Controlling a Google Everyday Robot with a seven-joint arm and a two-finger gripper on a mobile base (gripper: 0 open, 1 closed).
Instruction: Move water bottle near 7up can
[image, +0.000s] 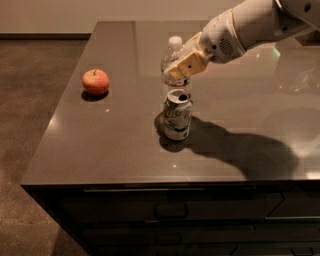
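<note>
The water bottle (173, 55) is a clear plastic bottle with a white cap; it stands upright just behind the 7up can. My gripper (184, 65) reaches in from the upper right and is shut on the bottle's body, its tan fingers (187, 63) covering the bottle's middle. The 7up can (177, 115) is white and green with a silver top and stands on the dark table (115, 145) near the middle. The bottle's lower part is hidden behind the can's top.
A red apple (95, 81) lies on the table's left side. The table's front edge (150, 184) runs below the can, with drawers beneath. The arm's shadow falls to the right of the can.
</note>
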